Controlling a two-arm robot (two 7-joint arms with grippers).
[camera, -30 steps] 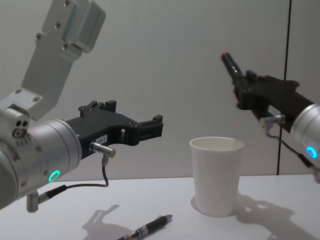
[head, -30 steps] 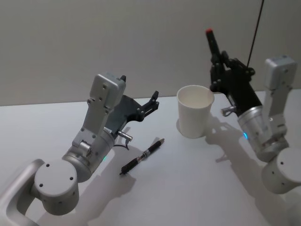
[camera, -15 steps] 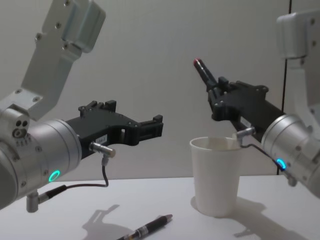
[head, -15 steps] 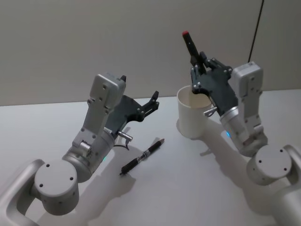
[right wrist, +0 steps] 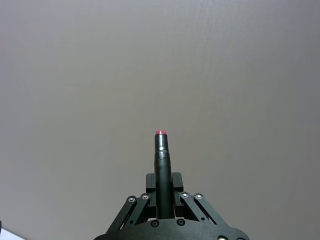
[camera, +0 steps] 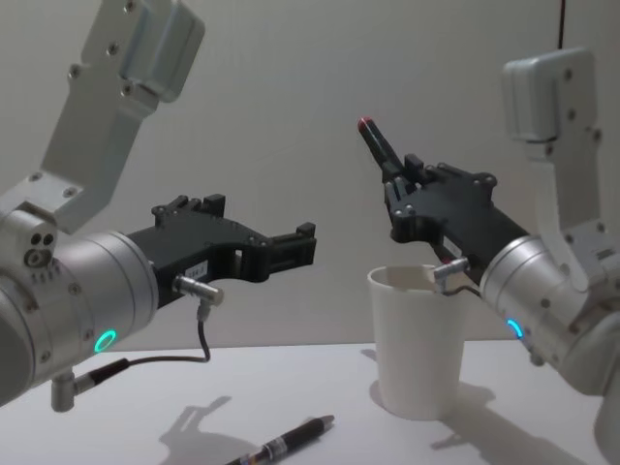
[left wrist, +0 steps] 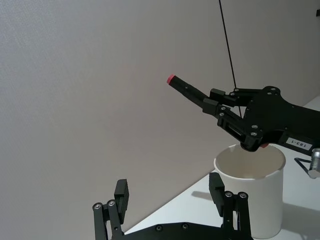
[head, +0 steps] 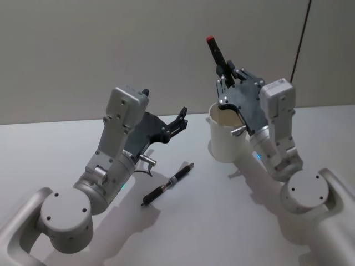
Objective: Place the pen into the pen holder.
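A black pen with a red top end (head: pixel 215 54) is tilted over the pen holder (head: pixel 222 145), a white paper cup in the middle of the table. My right gripper (head: pixel 224 76) is shut on this pen just above the cup's rim; the pen's lower end shows below the gripper, at the cup's mouth. The right wrist view looks along the pen (right wrist: pixel 161 159) between the fingers (right wrist: pixel 148 181). A second black pen (head: pixel 168 183) lies flat on the table, left of and in front of the cup. My left gripper (camera: pixel 257 225) hovers open and empty left of the cup, above that pen.
The table (head: pixel 66 138) is plain white with a grey wall behind. A thin black cable (head: pixel 300 39) hangs at the back right. There is free surface in front of the cup and on the far left.
My right arm has swung left with the pen, from the cup's right side to over its mouth. The left arm, the cup and the pen on the table have not moved.
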